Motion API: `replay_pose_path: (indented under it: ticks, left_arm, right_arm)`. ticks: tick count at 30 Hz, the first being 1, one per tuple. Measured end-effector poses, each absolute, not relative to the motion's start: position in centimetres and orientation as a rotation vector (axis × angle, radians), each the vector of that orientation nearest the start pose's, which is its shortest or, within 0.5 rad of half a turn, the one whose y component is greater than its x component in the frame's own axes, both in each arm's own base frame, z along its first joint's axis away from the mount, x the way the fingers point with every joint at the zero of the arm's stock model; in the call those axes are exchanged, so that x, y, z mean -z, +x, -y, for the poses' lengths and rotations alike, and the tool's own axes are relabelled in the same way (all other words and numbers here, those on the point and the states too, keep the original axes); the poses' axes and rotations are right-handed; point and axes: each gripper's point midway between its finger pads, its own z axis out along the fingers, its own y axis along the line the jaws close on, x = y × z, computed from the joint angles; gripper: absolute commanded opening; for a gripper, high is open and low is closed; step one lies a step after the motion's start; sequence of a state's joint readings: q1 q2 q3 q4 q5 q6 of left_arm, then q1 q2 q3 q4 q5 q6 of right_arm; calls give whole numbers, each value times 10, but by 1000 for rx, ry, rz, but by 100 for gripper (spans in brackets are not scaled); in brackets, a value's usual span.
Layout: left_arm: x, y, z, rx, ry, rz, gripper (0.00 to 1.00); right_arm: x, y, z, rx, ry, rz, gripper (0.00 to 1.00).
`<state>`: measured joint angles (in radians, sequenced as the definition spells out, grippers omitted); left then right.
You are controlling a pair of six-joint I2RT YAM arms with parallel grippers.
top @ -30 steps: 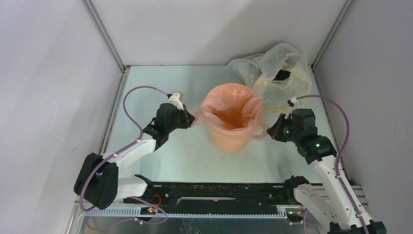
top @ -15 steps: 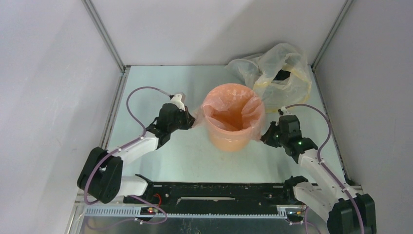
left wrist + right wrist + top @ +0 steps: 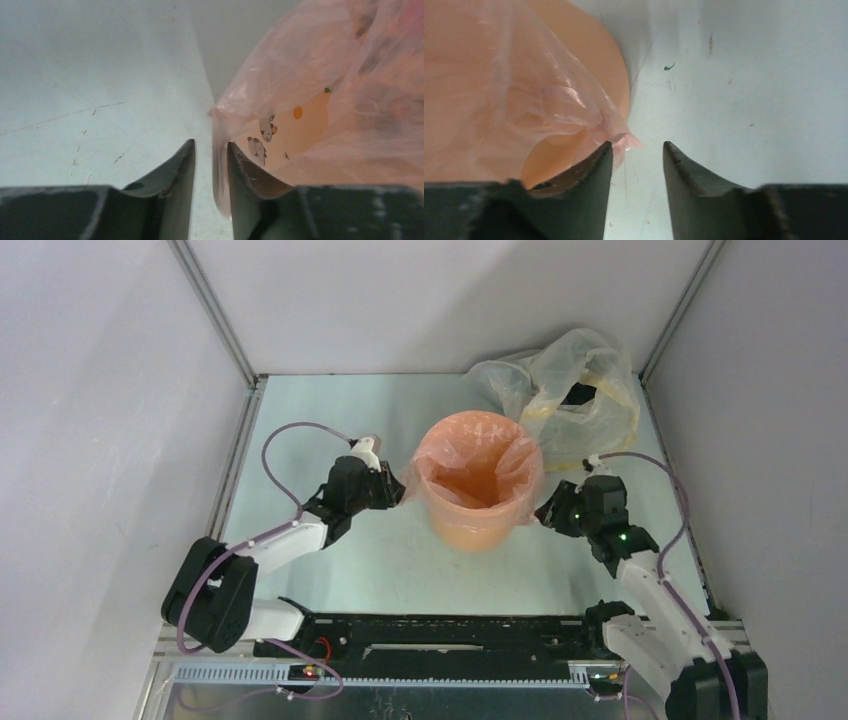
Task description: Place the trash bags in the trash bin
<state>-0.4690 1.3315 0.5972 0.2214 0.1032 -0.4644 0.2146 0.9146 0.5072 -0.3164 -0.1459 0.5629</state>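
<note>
The orange trash bin (image 3: pixel 478 528) stands mid-table with the pale pink trash bag (image 3: pixel 480 452) draped into its mouth and folded over its rim. My left gripper (image 3: pixel 397 490) is at the bin's left side, open; in the left wrist view (image 3: pixel 211 146) a strip of the pink bag (image 3: pixel 320 75) hangs loose in the gap against the right finger. On the bin's right side my right gripper (image 3: pixel 549 511) is open (image 3: pixel 637 145). A corner of the bag (image 3: pixel 524 90) touches its left fingertip, with the bin wall (image 3: pixel 594 45) behind.
A larger clear yellowish bag (image 3: pixel 570 380) with dark contents lies at the back right corner, close behind my right arm. White walls enclose the table (image 3: pixel 330 420) on three sides. The black base rail (image 3: pixel 440 625) runs along the near edge.
Both grippers went from shut on the bag's corners to open, letting the pink film go. The right arm dropped lower beside the bin; the left arm barely moved.
</note>
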Motion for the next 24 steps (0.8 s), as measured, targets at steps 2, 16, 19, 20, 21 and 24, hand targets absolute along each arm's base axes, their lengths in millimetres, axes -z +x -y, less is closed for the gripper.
replay_pose_path:
  ticks: [2,16,19,20,21,24]
  left_arm:
    - [-101,319,200,652,62,-2141,51]
    - [-168,301,153,566,-104,-1889,68]
    - [-186,296,147,572,-118,-1833,68]
    - [-191,294,146,576,-121,-1818,68]
    - [-195,293,145,579,-121,-1808,68]
    - [-200,289,144,587,-119,-1795,70]
  right_arm:
    - [-106,251,-96,-547,337,-2268,60]
    - [-261,248,-76,-438,114,-1928,0]
    - [-300,248,-88,-457,8,-1880,0]
    - [-314,249,-95,-470,-32,-1865,0]
    - [-326,250,-103,-487,-79,-1850,0]
    - [-348,253,-131,-545,-209,-1835,0]
